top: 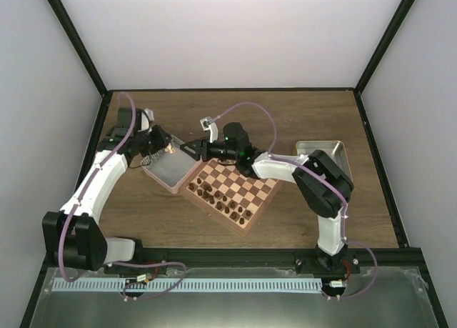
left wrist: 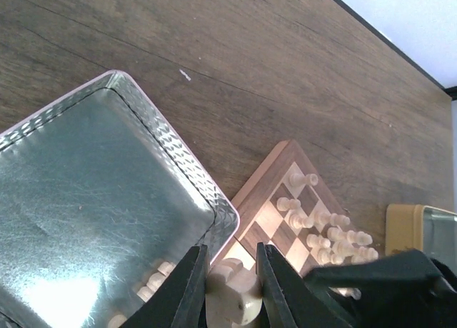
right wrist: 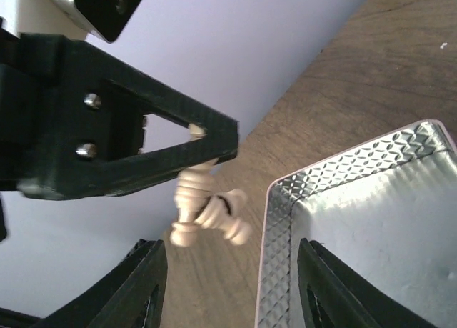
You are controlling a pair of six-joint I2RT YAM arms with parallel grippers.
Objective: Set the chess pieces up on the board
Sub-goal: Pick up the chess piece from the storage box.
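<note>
The board (top: 246,189) lies at the table's middle, and several light chess pieces (left wrist: 325,235) stand on its squares in the left wrist view. My left gripper (left wrist: 230,285) is shut on a light beige piece (left wrist: 235,296), held over the corner where the left tray meets the board. In the right wrist view that piece (right wrist: 203,206) hangs blurred below the left gripper's black fingers (right wrist: 143,146); it may be two pieces together. My right gripper (right wrist: 232,289) is open just short of it, one finger on each side, nothing touching. Seen from above, the two grippers (top: 168,151) (top: 188,149) meet tip to tip.
The silver metal tray (left wrist: 93,192) left of the board is empty. Dark brown pieces (top: 221,198) line the board's near side. A second silver tray (top: 325,153) sits at the right, behind the right arm.
</note>
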